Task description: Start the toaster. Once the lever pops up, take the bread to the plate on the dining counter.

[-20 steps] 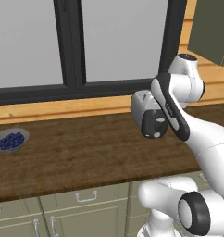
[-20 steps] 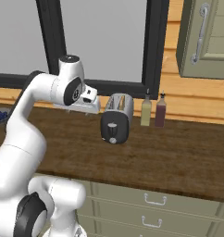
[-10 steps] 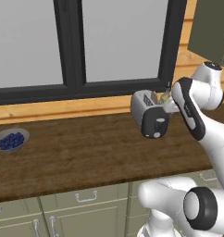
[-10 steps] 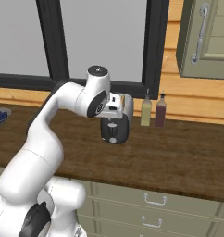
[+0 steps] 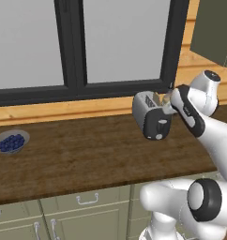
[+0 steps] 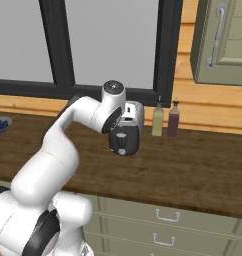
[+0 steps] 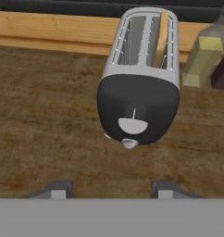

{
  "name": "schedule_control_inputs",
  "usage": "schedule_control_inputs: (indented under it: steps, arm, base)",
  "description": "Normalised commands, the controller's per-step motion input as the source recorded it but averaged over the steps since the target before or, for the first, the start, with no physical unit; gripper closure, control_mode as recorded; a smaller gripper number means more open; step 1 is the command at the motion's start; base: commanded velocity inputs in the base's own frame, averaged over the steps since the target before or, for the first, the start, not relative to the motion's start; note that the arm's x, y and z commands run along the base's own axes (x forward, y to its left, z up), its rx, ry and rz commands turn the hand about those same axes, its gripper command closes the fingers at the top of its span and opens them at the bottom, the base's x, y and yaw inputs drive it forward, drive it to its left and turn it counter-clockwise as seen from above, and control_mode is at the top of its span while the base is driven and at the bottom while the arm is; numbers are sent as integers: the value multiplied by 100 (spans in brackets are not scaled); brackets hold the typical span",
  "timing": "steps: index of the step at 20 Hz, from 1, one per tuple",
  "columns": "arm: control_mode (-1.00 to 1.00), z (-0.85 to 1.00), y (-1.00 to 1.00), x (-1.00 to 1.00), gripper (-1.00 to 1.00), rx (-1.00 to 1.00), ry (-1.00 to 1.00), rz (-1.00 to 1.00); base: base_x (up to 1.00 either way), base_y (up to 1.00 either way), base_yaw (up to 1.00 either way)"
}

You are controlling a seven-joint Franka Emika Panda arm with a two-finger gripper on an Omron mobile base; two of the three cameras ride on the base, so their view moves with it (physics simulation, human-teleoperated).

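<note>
My pincer [image 7: 111, 187], tips apart and empty, faces the toaster's [image 7: 139, 74] dark end on the bench [image 7: 44, 120], lined up for its lever; the bread [image 7: 162, 39] waits in a slot.

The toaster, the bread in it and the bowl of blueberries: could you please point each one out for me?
toaster [image 7: 138, 104], hand view, on its dark end face.
bread [image 7: 163, 34], hand view, on the slice's top edge in the right slot.
bowl of blueberries [image 5: 10, 142], left base view, on the berries.
</note>
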Motion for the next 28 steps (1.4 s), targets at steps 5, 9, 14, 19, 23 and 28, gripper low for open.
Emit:
schedule_control_inputs:
  steps: [5, 9, 14, 19, 23, 28]
  arm:
    - [-100, -13, 0, 44, 100, 0, 4, 0]
    - [-100, -23, 0, 27, 100, 0, 5, 0]
    - [-100, -40, 0, 0, 100, 0, 0, 0]
    - [-100, -33, 0, 0, 100, 0, 0, 0]
    - [-100, -28, 0, 7, 100, 0, 0, 0]
    - [-100, -18, 0, 16, 100, 0, 5, 0]
  base:
    - [0, 0, 0]
    - [0, 0, 0]
    - [0, 0, 0]
    - [0, 0, 0]
    - [0, 0, 0]
    - [0, 0, 0]
